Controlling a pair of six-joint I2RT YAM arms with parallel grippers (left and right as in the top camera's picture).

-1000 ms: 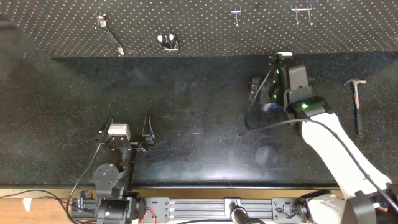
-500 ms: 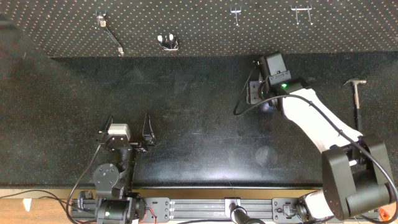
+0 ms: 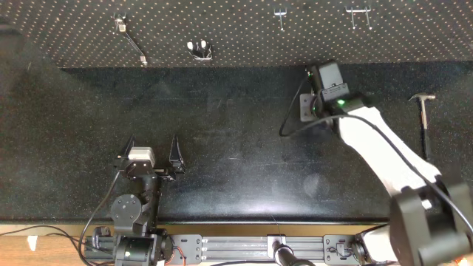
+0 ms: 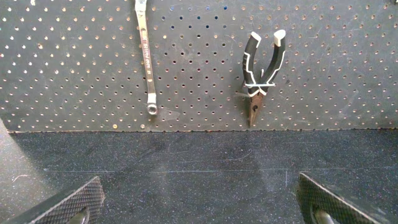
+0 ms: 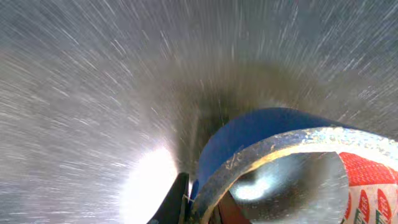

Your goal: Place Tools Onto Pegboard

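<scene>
My right gripper (image 3: 313, 109) is at the back of the table, just below the pegboard (image 3: 236, 29). In the right wrist view it (image 5: 199, 210) is shut on the wall of a blue tape roll (image 5: 273, 140) with a white and red inner label. The left gripper (image 3: 152, 151) rests open near the front left, nothing between its fingers (image 4: 68, 202). A wrench (image 4: 145, 56) and black-handled pliers (image 4: 260, 71) hang on the pegboard. A hammer (image 3: 423, 122) lies on the table at the far right.
Two bare metal hooks (image 3: 279, 15) (image 3: 358, 15) stick out of the pegboard above the right gripper. The black table mat (image 3: 229, 140) is open between the arms. A cable (image 3: 292, 122) loops beside the right wrist.
The right arm has swung its wrist up and to the left towards the pegboard, still moving fast in its own view. The left arm has kept still.
</scene>
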